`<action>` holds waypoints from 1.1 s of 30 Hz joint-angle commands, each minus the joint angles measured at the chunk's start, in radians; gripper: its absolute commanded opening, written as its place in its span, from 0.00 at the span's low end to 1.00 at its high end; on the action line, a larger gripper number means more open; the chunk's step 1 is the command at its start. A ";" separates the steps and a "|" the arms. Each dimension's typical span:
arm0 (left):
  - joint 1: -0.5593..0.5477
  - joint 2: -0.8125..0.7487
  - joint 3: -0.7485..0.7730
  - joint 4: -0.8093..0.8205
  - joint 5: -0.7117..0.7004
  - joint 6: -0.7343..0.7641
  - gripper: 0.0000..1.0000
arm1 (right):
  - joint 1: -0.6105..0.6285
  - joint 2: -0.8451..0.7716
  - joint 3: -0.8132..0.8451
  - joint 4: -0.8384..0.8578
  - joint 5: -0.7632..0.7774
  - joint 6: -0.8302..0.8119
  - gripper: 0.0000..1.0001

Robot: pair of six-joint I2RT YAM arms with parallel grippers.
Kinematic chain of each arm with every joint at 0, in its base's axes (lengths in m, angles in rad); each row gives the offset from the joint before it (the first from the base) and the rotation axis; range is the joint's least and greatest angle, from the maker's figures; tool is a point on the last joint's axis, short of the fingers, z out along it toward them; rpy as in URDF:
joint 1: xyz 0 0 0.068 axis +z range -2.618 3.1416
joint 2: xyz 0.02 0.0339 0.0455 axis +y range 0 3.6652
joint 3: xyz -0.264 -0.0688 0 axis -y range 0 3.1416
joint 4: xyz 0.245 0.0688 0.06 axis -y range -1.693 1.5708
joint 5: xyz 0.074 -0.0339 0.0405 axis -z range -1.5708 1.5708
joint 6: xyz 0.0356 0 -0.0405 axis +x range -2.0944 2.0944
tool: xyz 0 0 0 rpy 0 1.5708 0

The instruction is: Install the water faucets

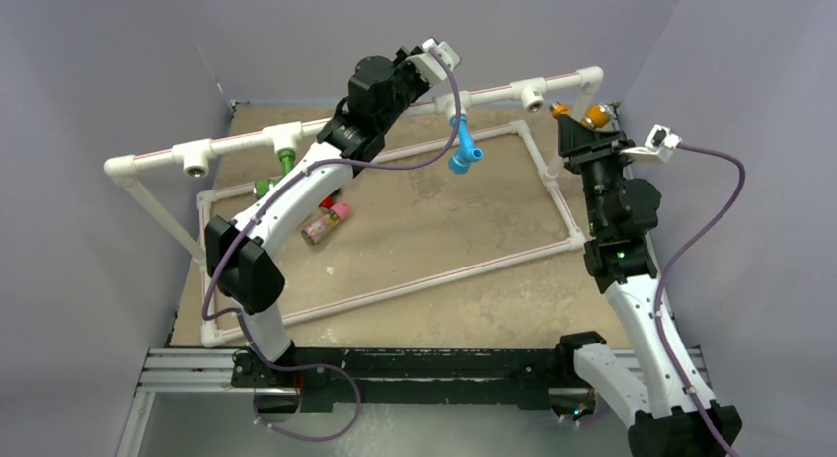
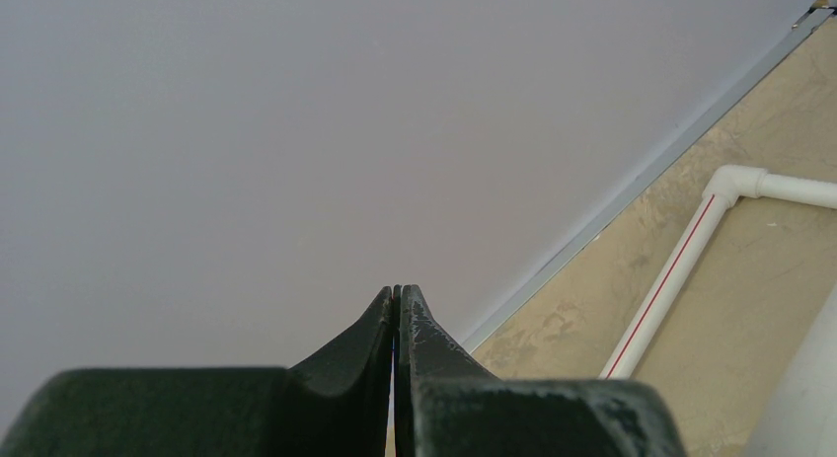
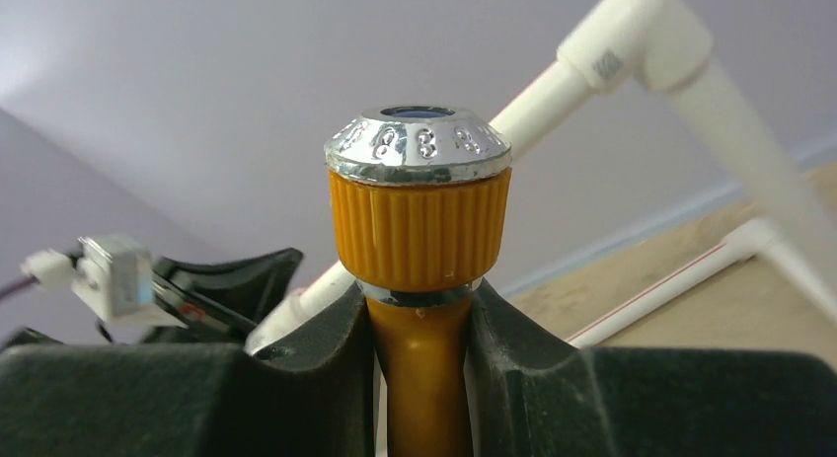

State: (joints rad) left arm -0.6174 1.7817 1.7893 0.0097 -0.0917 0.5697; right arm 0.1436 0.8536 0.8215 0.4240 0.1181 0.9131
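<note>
**Occlusions and cut-offs**

Wrist view: the stem of the orange faucet point(image 3: 419, 220) runs off the bottom edge between the fingers of the right gripper point(image 3: 419, 309), and the spout is unseen. Top view: only two orange bits show past that gripper. The lower part of the green faucet point(image 1: 286, 162) is hidden behind the left arm point(image 1: 296, 195). The pink-capped item point(image 1: 329, 223) beside that arm is too small to identify.

Open bench point(image 1: 444, 230) lies inside the pipe frame point(image 1: 395, 289). The left arm point(image 1: 296, 186) crosses its left part. A blue faucet point(image 1: 462, 146) hangs from the raised rail point(image 1: 498, 89). Walls point(image 1: 750, 82) stand close on both sides.
</note>
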 commanded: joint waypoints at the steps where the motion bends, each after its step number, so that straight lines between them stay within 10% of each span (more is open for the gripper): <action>1: -0.053 0.031 -0.038 -0.163 0.237 -0.069 0.00 | -0.001 -0.024 0.038 0.115 -0.045 -0.454 0.00; 12: -0.055 0.046 -0.026 -0.172 0.232 -0.072 0.00 | 0.010 -0.084 -0.204 0.476 -0.342 -1.064 0.00; 33: -0.054 0.054 -0.032 -0.168 0.235 -0.069 0.00 | 0.165 0.095 -0.196 0.699 -0.105 -1.334 0.00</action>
State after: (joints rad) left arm -0.6174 1.7836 1.7897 0.0101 -0.0925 0.5690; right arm 0.3046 0.9615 0.5888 1.0008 -0.0750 -0.3584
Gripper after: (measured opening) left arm 0.002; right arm 0.304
